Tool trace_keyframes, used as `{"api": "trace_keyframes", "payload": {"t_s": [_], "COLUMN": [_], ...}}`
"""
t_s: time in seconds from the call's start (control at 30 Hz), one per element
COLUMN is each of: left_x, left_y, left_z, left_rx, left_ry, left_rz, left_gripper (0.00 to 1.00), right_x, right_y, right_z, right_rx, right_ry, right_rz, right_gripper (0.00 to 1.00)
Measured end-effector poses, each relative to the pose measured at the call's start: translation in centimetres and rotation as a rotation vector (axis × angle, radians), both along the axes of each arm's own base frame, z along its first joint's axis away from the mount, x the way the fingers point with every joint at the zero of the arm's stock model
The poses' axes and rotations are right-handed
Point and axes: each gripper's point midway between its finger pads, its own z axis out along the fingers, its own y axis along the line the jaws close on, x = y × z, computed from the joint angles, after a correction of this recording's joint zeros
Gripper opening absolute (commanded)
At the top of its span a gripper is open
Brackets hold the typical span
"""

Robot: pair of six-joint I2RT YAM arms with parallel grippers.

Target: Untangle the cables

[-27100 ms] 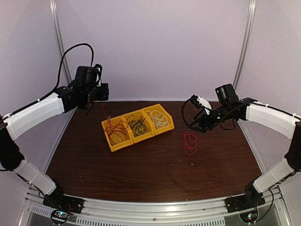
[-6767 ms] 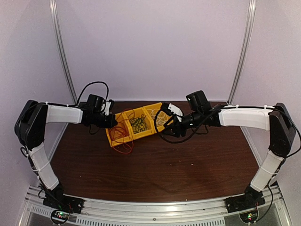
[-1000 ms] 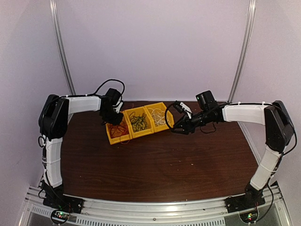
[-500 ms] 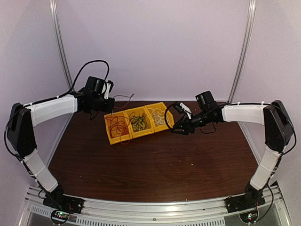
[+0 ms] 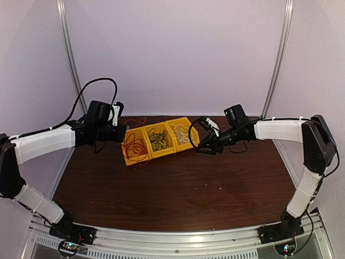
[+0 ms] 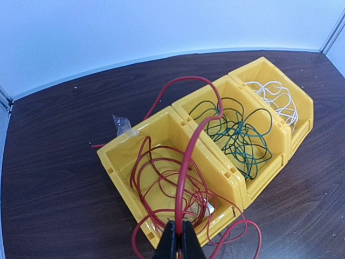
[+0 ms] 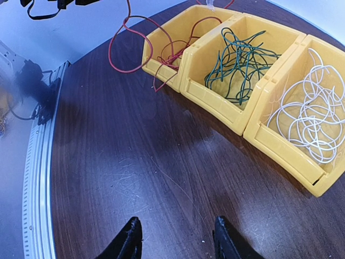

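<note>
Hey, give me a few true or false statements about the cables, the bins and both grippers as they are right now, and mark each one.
1. The left gripper is shut on the red cable. True.
2. The right gripper holds the white cable. False: its jaws are open and empty over the table.
3. The green cable lies in the middle bin. True.
4. The red cable sits wholly inside the left bin. False: loops spill over the rim onto the table.
</note>
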Motion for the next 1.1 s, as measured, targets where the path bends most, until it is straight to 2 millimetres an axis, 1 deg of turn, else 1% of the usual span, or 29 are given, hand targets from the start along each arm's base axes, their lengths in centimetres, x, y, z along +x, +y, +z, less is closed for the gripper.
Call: {"api": "trace_keyframes", "payload": {"t_s": [0.13,0.2,0.33,0.53,0.63,0.73,0.8,0.97,1.03,1.1], "left_x": [-1.4,-1.8,-2.0,-2.5,-3.0,-3.0,-2.7,-1.4,0.1,2.6], "left_y": [0.9,1.1,0.9,0.4,0.5,0.6,0.8,2.3,2.5,2.0], "left_z": [1.9,2.7,4.6,6.4,8.1,10.3,11.1,13.5,14.3,14.8], "left_rx": [-0.053,-0.07,-0.111,-0.147,-0.167,-0.194,-0.194,-0.164,-0.135,-0.112], "left_ry": [-0.08,-0.109,-0.167,-0.199,-0.24,-0.31,-0.347,-0.473,-0.499,-0.51], "left_rz": [0.01,0.009,-0.007,-0.042,-0.052,-0.054,-0.038,0.049,0.081,0.1], "left_gripper": [0.0,0.0,0.0,0.0,0.0,0.0,0.0,0.0,0.0,0.0], "right_x": [0.0,0.0,0.0,0.0,0.0,0.0,0.0,-0.1,-0.2,-0.2], "right_y": [0.0,0.0,0.0,0.0,0.0,0.0,0.1,0.2,0.3,0.3], "right_z": [0.0,0.0,0.0,0.0,-0.1,-0.2,-0.5,-1.0,-1.0,-1.0], "right_rx": [0.0,0.0,0.001,0.001,0.001,0.0,-0.003,-0.009,-0.008,-0.009], "right_ry": [0.001,0.002,0.004,0.003,0.004,0.007,0.014,0.025,0.025,0.026], "right_rz": [0.0,0.0,0.0,0.001,0.001,0.001,0.002,0.006,0.007,0.007], "right_gripper": [0.47,0.47,0.47,0.47,0.47,0.47,0.47,0.47,0.47,0.47]}}
